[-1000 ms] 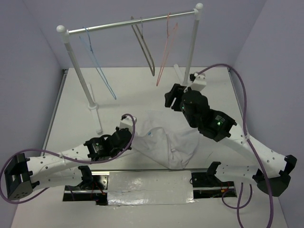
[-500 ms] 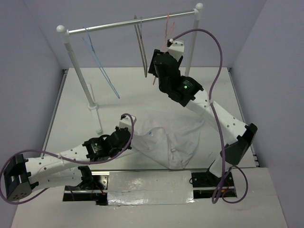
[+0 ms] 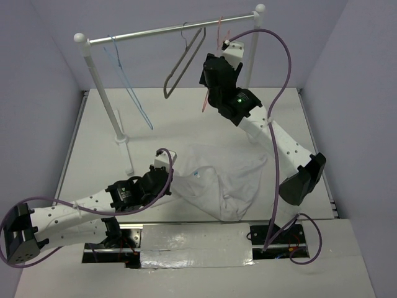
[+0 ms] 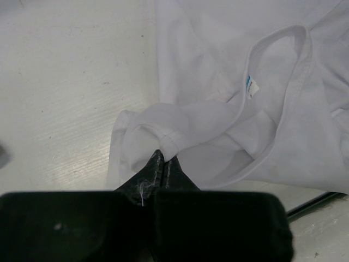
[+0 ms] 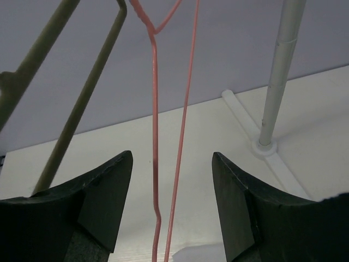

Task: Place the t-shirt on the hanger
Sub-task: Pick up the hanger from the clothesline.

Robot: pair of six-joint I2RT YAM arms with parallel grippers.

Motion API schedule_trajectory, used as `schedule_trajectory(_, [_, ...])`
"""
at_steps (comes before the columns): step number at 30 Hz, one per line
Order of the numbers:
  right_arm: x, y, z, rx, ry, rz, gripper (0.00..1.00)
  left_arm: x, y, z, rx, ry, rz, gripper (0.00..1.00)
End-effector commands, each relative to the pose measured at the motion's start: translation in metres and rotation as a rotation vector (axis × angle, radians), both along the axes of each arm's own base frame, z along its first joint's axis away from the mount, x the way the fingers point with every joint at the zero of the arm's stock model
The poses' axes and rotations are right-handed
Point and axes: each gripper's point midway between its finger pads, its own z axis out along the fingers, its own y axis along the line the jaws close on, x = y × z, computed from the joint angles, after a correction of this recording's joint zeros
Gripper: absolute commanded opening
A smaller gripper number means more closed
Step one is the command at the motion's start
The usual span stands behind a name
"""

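The white t-shirt lies crumpled on the table, its collar and blue label facing up. My left gripper is low at the shirt's left edge, shut on a rolled fold of the t-shirt; its fingertips meet. My right gripper is raised to the rail, open. The thin pink-red hanger hangs there, and its two wires run down between the right gripper's spread fingers, touching neither.
A white rail on two posts spans the back of the table. A grey-brown hanger hangs tilted left of the right gripper. A light-blue hanger hangs further left. Foil tape covers the near edge.
My right arm rose from above the shirt to the rail and closed in around the pink-red hanger. The grey-brown hanger swung out to the left. The left arm stayed put.
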Motion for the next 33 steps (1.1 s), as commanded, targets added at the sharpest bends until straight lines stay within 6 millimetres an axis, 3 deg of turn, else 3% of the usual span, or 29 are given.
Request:
schedule_trajectory(1, [0.014,0.001,0.005,0.013,-0.018,-0.005,0.66,0.003,-0.005,0.004,-0.021,-0.013,-0.001,0.00])
schedule_trajectory(11, [0.032,0.009,-0.023,-0.032,0.042,0.006,0.57,0.002,-0.004,0.004,-0.019,-0.013,0.000,0.00])
schedule_trajectory(18, [0.029,0.000,-0.025,-0.031,0.048,-0.007,0.33,0.002,-0.004,0.006,-0.027,-0.019,0.000,0.00])
schedule_trajectory(22, [0.022,-0.003,-0.020,-0.028,0.049,-0.003,0.24,0.002,-0.003,0.006,-0.025,-0.019,0.001,0.00])
schedule_trajectory(26, [0.018,-0.013,-0.009,-0.055,0.039,-0.018,0.00,0.002,-0.002,0.005,-0.023,-0.019,0.008,0.00])
schedule_trajectory(33, [0.010,-0.024,0.035,-0.115,-0.039,0.018,0.00,0.003,-0.003,0.003,-0.015,-0.016,0.007,0.00])
